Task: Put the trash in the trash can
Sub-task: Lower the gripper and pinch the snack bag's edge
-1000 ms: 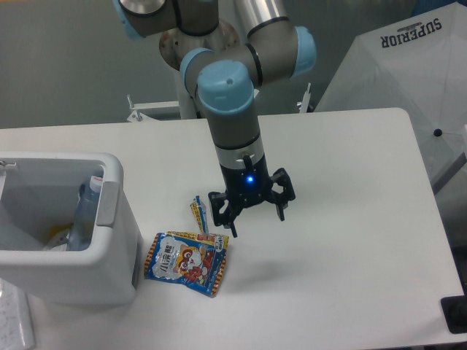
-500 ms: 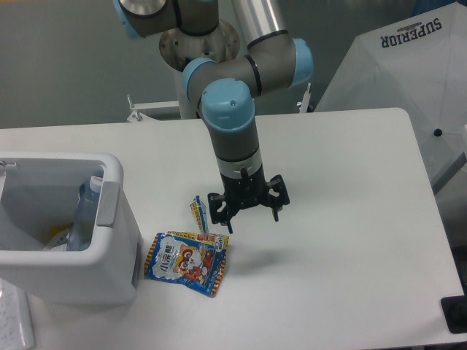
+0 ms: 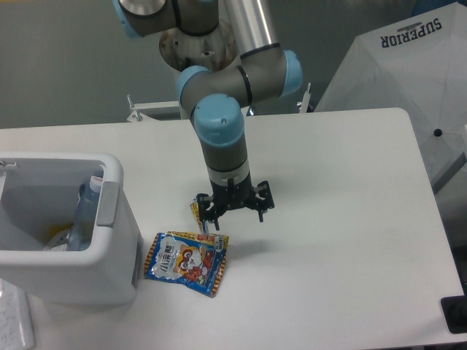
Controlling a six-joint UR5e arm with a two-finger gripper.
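Hovering over the wrapper (image 3: pixel 198 214) — fingers (image 3: pixel 213 219) apparently spread.

Bin (image 3: pixel 66 273) at table (image 3: pixel 350 240) left edge, bottle (image 3: pixel 86 211) inside. Snack bag (image 3: pixel 186 262) right of bin; wrapper (image 3: pixel 198 213) behind bag, under gripper (image 3: pixel 233 213).

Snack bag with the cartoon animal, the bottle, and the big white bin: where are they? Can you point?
snack bag (image 3: pixel 186 263), fixed camera, on the cartoon picture.
bottle (image 3: pixel 86 211), fixed camera, on its side inside the bin.
bin (image 3: pixel 73 281), fixed camera, on its front wall.
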